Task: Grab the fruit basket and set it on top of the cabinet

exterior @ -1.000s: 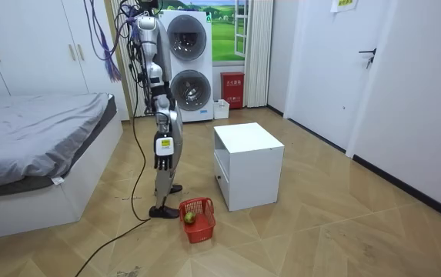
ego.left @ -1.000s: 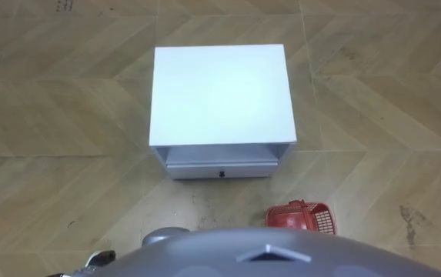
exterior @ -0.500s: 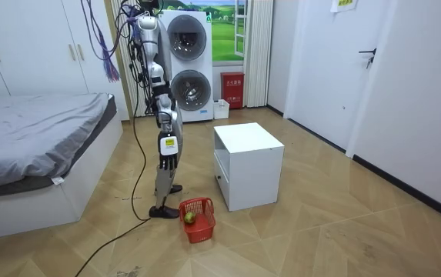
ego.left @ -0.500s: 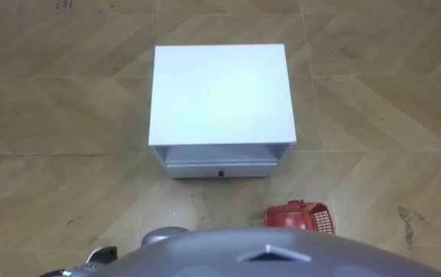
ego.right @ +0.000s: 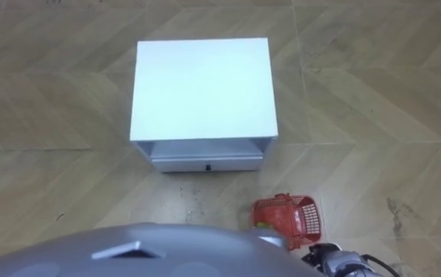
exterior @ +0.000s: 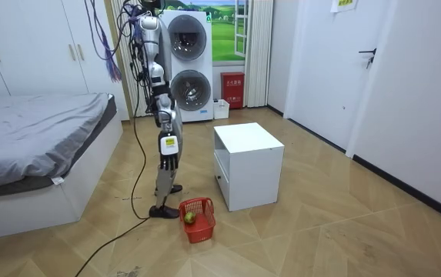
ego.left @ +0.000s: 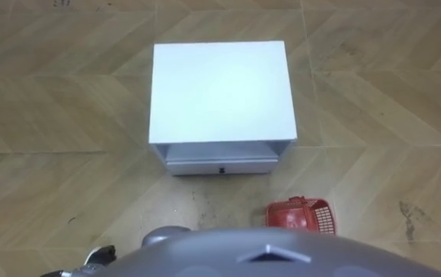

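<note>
The red fruit basket sits on the floor at 5 o'clock from the white cabinet. The right hand hangs at the robot's side, fingers relaxed and straight. I cannot tell the state of the left hand.

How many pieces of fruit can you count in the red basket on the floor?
1: a green fruit lies in the red basket, which sits on the floor beside the white cabinet. The basket's walls may hide more.
</note>
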